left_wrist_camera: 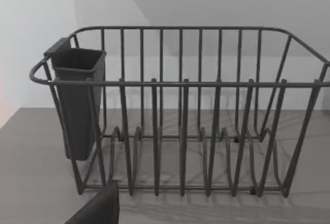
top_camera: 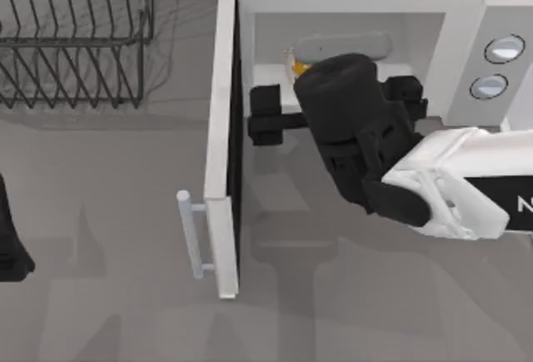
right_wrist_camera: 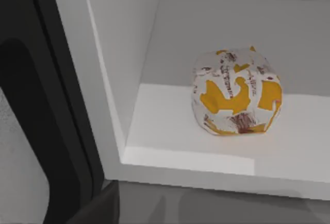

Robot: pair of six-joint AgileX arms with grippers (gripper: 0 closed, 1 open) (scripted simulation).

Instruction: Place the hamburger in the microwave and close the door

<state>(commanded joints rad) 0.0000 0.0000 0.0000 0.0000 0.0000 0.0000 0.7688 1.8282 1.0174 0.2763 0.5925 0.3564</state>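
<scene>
The hamburger (right_wrist_camera: 236,91) sits on the microwave (top_camera: 466,12) cavity floor, the door (top_camera: 223,146) swung wide open, the right gripper (top_camera: 279,116) at the mouth, fingers spread and empty

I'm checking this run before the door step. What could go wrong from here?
The right gripper sits in the microwave mouth, so pulling out carelessly may clip the open door beside it.

The hamburger lies on the cavity floor, free of the gripper. It is rounded, so a brush on the way out might roll it.

The door stands wide open with its handle on the far face from the right arm, so the closing push could slip.
</scene>
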